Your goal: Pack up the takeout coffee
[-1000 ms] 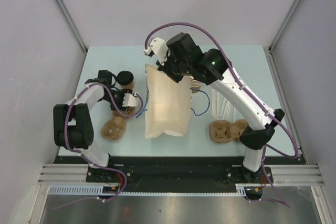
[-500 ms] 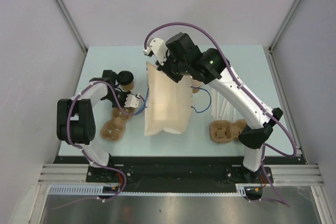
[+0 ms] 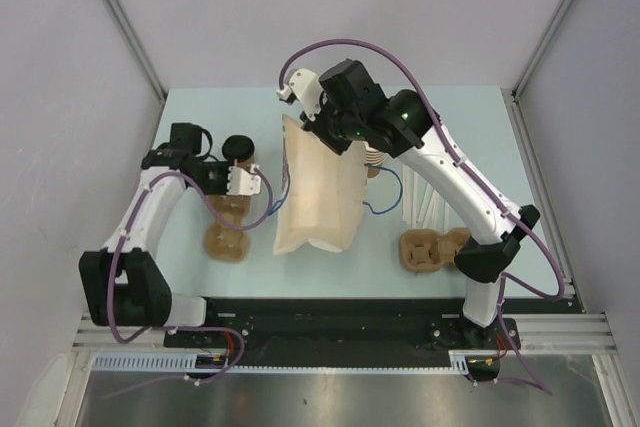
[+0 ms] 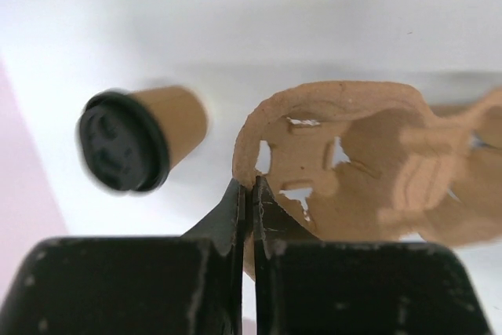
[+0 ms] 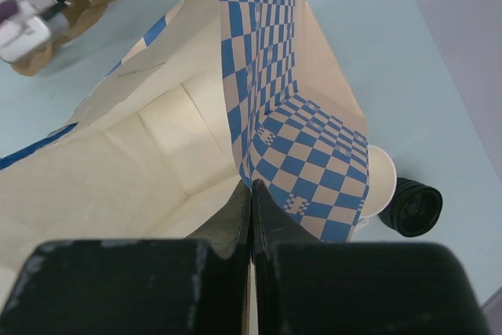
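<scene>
The left hand is pinched shut on the rim of the cup tray. The right hand is clamped on the bag at its mouth. The coffee sits on the table just left of the bag, outside it and ungripped.

The thin rim may tear or slip, and a swinging tray could topple the coffee. Only the left wrist view shows the pinch itself. Only the right wrist view shows the loose lid beside the bag.

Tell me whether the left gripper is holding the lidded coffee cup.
No, the left gripper is shut on the rim of the pulp cup carrier, and the lidded coffee cup sits apart beside it.
</scene>
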`<control>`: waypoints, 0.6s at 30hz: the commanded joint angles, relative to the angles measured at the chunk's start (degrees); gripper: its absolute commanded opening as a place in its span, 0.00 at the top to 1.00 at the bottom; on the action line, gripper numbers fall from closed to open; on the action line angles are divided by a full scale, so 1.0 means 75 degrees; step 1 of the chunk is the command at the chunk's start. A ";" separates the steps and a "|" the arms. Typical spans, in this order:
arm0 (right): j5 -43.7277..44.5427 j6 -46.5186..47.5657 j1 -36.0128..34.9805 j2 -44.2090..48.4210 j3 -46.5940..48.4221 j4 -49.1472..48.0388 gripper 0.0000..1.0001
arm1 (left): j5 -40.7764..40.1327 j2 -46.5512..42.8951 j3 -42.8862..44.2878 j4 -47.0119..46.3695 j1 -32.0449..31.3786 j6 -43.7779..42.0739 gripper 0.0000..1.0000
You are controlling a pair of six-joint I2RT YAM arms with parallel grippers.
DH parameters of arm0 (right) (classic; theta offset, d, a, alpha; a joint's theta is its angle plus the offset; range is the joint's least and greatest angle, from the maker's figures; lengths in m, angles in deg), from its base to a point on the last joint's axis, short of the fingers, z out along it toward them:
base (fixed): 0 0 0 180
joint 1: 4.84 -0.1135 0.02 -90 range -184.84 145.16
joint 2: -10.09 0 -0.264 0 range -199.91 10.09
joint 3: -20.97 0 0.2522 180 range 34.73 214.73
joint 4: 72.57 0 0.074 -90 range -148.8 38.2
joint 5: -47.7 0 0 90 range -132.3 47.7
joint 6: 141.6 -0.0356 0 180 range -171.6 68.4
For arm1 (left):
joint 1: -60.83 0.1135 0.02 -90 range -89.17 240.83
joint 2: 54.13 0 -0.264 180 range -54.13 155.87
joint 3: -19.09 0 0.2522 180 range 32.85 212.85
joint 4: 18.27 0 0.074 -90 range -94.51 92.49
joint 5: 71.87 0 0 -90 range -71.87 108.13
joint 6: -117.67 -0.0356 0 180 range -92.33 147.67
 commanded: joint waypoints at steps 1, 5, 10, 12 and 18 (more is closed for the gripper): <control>0.0162 -0.0137 0.0083 -0.0018 0.0102 0.0060 1.00 | 0.0083 -0.1132 0.0384 0.0328 0.0285 0.1033 1.00; 0.0221 -0.0149 0.0142 -0.0006 -0.0003 0.0036 1.00 | -0.0046 -0.2012 0.0501 0.0234 0.0344 0.1725 1.00; 0.0443 -0.0137 0.0224 -0.0018 -0.0120 -0.0022 1.00 | -0.0140 -0.2855 0.1296 0.0141 0.0344 0.2860 1.00; 0.0490 -0.0137 0.0247 -0.0006 -0.0144 -0.0023 1.00 | -0.0152 -0.3020 0.1856 -0.0023 0.0344 0.3295 1.00; 0.0619 -0.0137 0.0235 -0.0006 -0.0167 -0.0046 1.00 | -0.0327 -0.3068 0.3801 -0.0445 0.0321 0.5088 1.00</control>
